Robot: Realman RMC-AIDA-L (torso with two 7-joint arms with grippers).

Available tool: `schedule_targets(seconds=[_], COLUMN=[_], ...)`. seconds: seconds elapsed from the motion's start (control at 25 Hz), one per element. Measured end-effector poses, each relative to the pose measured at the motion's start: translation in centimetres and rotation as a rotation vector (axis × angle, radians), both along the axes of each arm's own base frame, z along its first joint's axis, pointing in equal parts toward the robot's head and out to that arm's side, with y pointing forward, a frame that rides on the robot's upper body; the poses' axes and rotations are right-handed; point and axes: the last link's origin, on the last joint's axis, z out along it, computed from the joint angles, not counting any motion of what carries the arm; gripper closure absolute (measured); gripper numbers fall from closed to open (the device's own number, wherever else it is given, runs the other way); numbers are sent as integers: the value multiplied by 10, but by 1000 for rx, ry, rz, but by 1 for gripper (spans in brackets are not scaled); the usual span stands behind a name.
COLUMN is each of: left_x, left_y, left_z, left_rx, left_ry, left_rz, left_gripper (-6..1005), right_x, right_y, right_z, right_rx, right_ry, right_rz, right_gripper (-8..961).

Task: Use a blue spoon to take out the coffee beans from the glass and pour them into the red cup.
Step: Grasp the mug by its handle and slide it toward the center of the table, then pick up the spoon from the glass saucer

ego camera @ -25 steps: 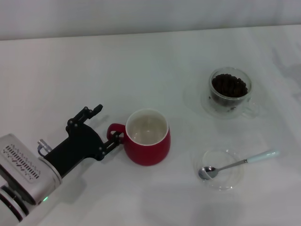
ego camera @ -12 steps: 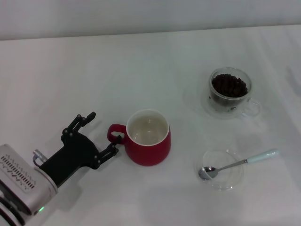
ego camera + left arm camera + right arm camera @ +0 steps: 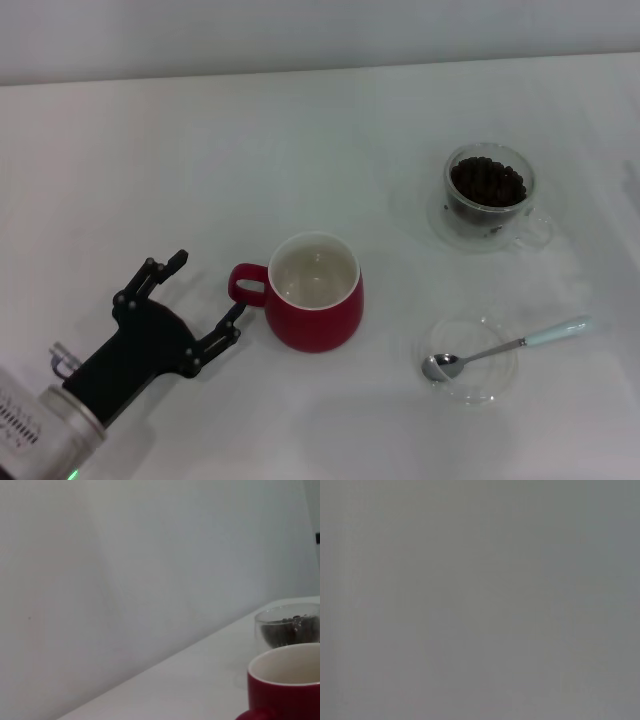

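My left gripper [image 3: 196, 299] hanging with fingers spread, empty, just beside red cup [image 3: 314, 291] handle. Blue spoon [image 3: 503, 348] lying bowl-down in glass saucer [image 3: 487, 385], handle overhanging for easy pickup. Coffee beans [image 3: 487, 182] sitting in glass [image 3: 489, 196] beyond. Right gripper not showing.

**White bench, three vessels**

The white bench [image 3: 330, 140] carries the red cup [image 3: 312, 292] near its middle, the glass [image 3: 489, 195] of coffee beans [image 3: 487, 181] farther back right, and a clear saucer [image 3: 467, 360] holding the blue spoon [image 3: 505, 348].
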Motion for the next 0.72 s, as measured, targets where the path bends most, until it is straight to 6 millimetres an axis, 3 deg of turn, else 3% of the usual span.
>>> schedule_targets(seconds=[0.4, 0.72], left_x=[-14, -25], left_y=[-30, -36], left_z=[16, 38], left_rx=[89, 224], left_ry=[-93, -162], left_rz=[64, 136], left_gripper=[137, 137], right_x=[9, 27], right_y=[-17, -52], right_z=[-5, 2], right_rx=[-9, -12], right_ry=[66, 309], right_rz=[-41, -79], right_gripper=[191, 195])
